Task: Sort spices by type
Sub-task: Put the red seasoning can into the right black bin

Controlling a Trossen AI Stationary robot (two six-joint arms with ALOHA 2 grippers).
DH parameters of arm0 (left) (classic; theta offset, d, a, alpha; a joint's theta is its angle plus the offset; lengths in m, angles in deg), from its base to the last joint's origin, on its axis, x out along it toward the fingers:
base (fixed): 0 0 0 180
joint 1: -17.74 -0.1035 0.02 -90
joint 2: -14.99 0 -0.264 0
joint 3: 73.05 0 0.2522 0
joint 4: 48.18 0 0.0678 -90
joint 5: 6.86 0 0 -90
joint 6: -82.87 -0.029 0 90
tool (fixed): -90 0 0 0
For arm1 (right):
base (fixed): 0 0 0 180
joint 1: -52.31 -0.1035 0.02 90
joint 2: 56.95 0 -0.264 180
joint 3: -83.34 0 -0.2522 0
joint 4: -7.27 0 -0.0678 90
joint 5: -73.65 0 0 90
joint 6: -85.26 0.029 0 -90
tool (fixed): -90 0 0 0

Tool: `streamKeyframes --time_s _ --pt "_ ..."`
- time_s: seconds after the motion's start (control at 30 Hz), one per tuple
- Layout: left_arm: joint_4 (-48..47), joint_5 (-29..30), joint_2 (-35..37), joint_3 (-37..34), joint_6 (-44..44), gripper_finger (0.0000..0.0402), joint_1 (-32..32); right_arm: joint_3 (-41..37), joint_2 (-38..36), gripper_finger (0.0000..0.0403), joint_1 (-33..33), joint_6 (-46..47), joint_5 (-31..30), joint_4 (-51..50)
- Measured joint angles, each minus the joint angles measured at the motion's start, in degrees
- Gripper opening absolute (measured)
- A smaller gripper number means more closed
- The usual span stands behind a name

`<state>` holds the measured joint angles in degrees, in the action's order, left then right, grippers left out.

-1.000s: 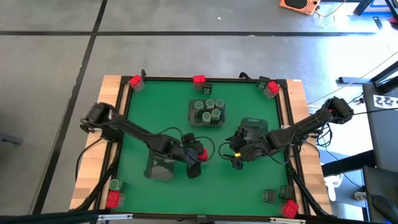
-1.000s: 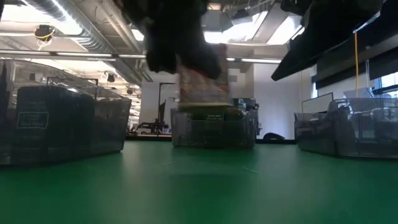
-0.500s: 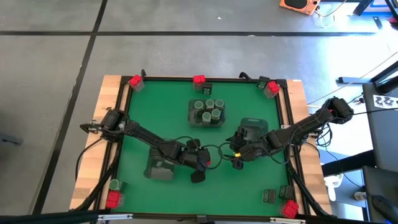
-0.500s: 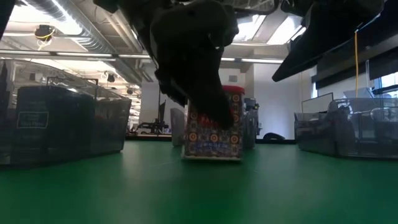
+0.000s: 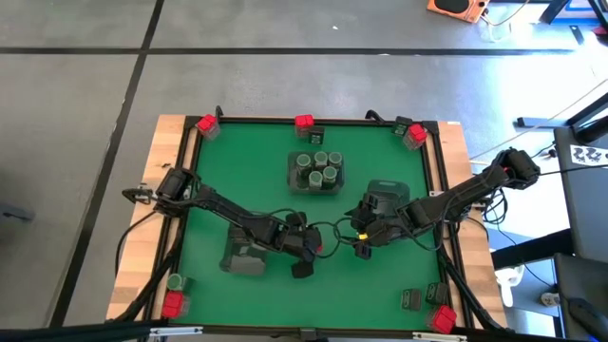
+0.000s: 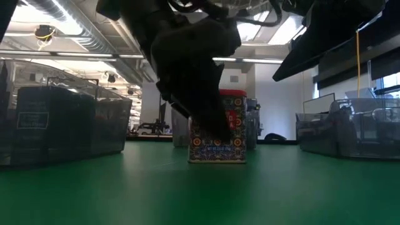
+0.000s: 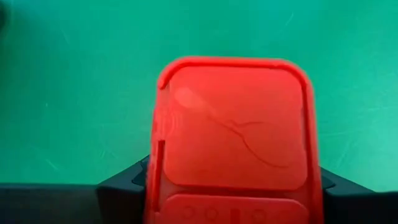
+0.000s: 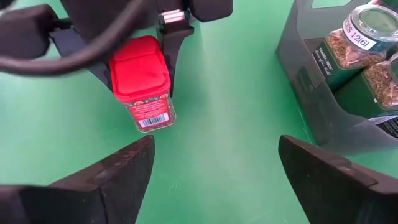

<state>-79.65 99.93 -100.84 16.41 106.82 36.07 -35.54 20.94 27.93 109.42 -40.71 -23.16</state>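
Toward the front middle of the green surface point(image 5: 237, 171): left hand point(image 5: 306, 249), reaching in low from its own side, arm stretched long over a grey tray point(image 5: 245, 256). Clamps a red box point(image 5: 311, 244) at roughly half spread, fingers point(image 8: 172, 59) pressed on two opposite sides just under the red lid. Keeps the box upright, base flat on the surface.

Just beside it and facing it: right hand point(image 5: 361, 242), arm bent in from the right edge. Spread wide, holding nothing, hovering over the surface.

Behind that, a second grey tray point(image 5: 385, 197). Farther back, near mid-surface, a third tray point(image 5: 297, 171) loaded with round jars point(image 5: 318, 171). Out at the corners and along the far edge, more loose spices point(image 5: 303, 122), well apart from both hands.

Against a second ago: box then carried clear of the surface in front of the jar tray, now set down on it. Left arm came down toward the surface. Against half a second ago: hardly any shift, box a touch to one side. Right hand as before.
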Motion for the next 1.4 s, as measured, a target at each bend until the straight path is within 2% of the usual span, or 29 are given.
streamKeyframes --time_s 0.97,1.07,1.23,1.4 --pt "0.3 0.0 0.1 0.2 0.1 0.0211 -1.3 0.0 0.0 0.0342 0.0 0.0 0.0 0.0" --pt "0.3 -0.6 0.1 0.2 0.1 0.0225 -1.8 0.0 0.0 0.0342 0.0 0.0 0.0 0.0" --pt "0.1 -3.6 0.3 0.2 -0.3 0.0271 -2.9 0.0 0.0 0.0342 0.0 0.0 0.0 0.0" --pt "-3.1 -4.7 4.4 0.2 -0.3 0.0289 -3.1 0.0 0.0 0.0342 0.0 0.0 0.0 0.0"
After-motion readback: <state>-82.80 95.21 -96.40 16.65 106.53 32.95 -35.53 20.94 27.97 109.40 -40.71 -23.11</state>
